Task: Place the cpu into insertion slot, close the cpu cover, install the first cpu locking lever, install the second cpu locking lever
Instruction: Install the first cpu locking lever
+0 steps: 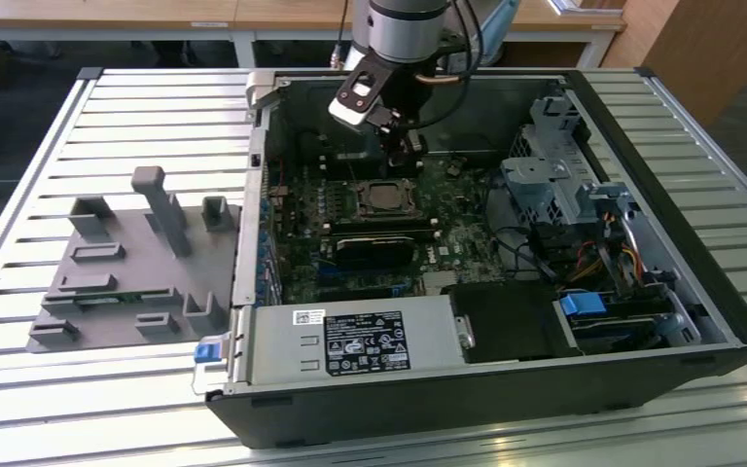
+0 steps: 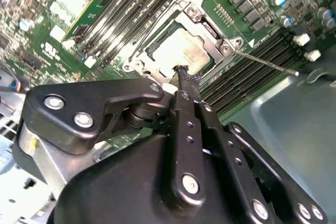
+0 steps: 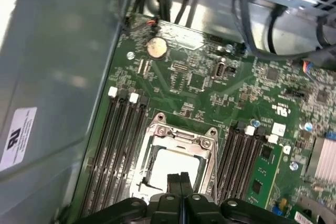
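Observation:
Inside the open computer case, the insertion slot [image 1: 384, 197] sits on the green board. The cpu [image 3: 176, 162] lies in it, its pale metal top showing through the cut-out of the cpu cover [image 3: 181, 135]. That silvery frame lies flat over the chip. My gripper [image 3: 180, 178] hovers just above the socket's edge, fingers pressed together with nothing between them. It also appears in the exterior view [image 1: 407, 151] and in the second wrist view [image 2: 185, 74]. A thin metal locking lever [image 2: 268, 61] sticks out sideways from one corner of the cover [image 2: 197, 3], over the memory slots.
Memory slots [image 3: 118, 145] flank the socket on both sides. A long black block [image 1: 376, 243] lies just in front of it, and a grey power supply box [image 1: 347, 341] fills the case's near corner. Drive cage and cables [image 1: 568, 204] are at the exterior view's right. A grey fixture [image 1: 127, 263] stands on the slatted table.

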You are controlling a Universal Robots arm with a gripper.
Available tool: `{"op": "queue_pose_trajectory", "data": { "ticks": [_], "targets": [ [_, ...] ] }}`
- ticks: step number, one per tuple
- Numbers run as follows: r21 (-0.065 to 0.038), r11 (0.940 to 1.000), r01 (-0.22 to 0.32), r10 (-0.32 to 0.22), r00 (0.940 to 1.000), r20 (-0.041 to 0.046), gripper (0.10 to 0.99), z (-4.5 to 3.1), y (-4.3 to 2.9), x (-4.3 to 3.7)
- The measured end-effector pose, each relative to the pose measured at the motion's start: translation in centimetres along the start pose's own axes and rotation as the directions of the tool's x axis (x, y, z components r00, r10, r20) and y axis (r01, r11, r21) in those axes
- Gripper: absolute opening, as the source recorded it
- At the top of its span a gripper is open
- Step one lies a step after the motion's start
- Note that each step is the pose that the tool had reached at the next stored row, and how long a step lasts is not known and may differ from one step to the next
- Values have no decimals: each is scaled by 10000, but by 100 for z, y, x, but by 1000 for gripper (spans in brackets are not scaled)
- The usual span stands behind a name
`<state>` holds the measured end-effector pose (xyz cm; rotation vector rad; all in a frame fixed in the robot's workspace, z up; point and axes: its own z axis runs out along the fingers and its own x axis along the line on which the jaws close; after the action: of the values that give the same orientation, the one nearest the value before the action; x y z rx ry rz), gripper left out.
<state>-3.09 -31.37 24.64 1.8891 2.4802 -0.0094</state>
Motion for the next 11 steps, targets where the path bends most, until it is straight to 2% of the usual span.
{"op": "queue_pose_trajectory", "data": {
  "ticks": [5, 8, 11],
  "targets": [
    [-19, 9960, 896, -896, 9960, -6, 118, -1, 0, 0],
    [-31, 9897, 1430, -1430, 9897, -10, 118, -1, 0, 0],
    [-45, 9806, 1961, -1961, 9806, -13, 118, -1, 0, 0]
  ]
}}
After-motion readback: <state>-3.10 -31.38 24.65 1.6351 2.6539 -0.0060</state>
